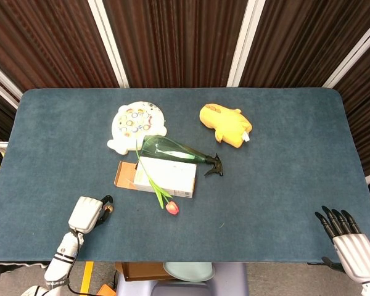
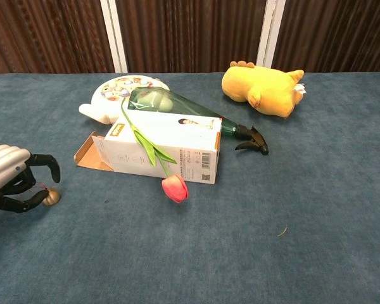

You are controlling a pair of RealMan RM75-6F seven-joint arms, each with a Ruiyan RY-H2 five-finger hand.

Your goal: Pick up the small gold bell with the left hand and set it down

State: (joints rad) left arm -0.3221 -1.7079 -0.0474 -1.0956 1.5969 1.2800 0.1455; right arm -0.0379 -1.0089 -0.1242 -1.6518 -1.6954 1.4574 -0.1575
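One small gold bell (image 2: 50, 197) sits on the desk (image 1: 277, 185) near its front-left edge, left robot hand (image 2: 12, 180) curled around it, firm grip unconfirmed: grasp step, lift probably next; right robot hand (image 1: 348, 237) idle, fingers apart, empty.

The box (image 2: 168, 149) carried small print, a QR code and an orange label, but none of it could be read.

Bright even overhead light, soft faint shadows, sharp focus, no glare, mild edge distortion
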